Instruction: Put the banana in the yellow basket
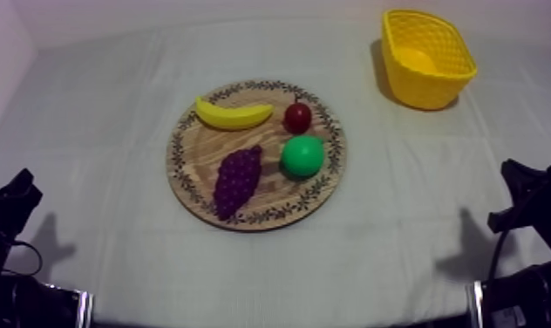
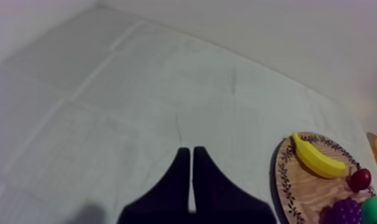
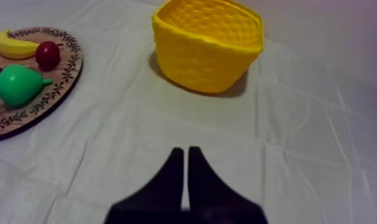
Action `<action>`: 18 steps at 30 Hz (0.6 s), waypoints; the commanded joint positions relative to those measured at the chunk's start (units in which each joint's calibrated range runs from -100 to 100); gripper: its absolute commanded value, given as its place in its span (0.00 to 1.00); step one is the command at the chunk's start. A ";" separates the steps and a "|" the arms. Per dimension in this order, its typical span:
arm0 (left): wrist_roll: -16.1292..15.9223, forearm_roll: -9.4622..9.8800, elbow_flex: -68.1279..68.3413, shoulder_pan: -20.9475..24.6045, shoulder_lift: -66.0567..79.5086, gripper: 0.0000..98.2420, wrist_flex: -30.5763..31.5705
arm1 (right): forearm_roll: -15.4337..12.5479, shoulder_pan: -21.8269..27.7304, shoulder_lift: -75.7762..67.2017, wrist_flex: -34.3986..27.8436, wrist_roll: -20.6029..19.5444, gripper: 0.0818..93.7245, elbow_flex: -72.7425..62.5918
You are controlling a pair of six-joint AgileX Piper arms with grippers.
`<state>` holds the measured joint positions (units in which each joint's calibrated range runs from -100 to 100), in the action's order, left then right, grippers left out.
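The yellow banana (image 1: 234, 114) lies at the far left of the round wooden board (image 1: 200, 144) in the middle of the table. Beside it on the board are a small red fruit (image 1: 297, 117), a green pear (image 1: 302, 156) and purple grapes (image 1: 237, 179). The yellow basket (image 1: 425, 58) stands at the far right, tilted. My left gripper (image 1: 17, 196) rests low at the left, my right gripper (image 1: 527, 187) low at the right. In the wrist views the left gripper (image 2: 191, 152) and right gripper (image 3: 185, 152) are shut on nothing, well short of the banana (image 2: 315, 157) and the basket (image 3: 207, 46).
The grey-white cloth is creased between the board (image 3: 65, 71) and the basket. A pale wall runs behind the table's far edge. Open cloth lies on every side of the board (image 2: 298, 184).
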<state>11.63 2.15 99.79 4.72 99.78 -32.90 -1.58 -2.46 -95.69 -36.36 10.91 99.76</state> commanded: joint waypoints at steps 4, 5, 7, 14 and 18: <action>-0.01 0.03 -0.01 0.02 0.05 0.00 0.00 | -1.97 0.66 0.02 -11.38 8.23 0.01 -2.98; 0.00 0.03 -0.01 0.02 0.05 0.00 0.00 | -1.98 0.63 0.02 -11.38 8.06 0.01 -2.98; 0.01 0.03 -0.01 0.02 0.05 0.00 0.00 | -1.96 0.59 0.02 -11.09 7.30 0.01 -2.87; -0.03 0.03 -0.01 0.02 0.05 0.00 0.00 | -2.93 0.54 0.05 -12.13 8.22 0.01 -3.49; 0.00 0.03 -0.01 0.02 0.05 0.00 0.00 | -3.68 -0.05 2.65 -13.96 10.27 0.01 -6.85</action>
<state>11.63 2.15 99.79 4.72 99.78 -32.90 -5.13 -2.35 -94.27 -50.35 20.44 94.29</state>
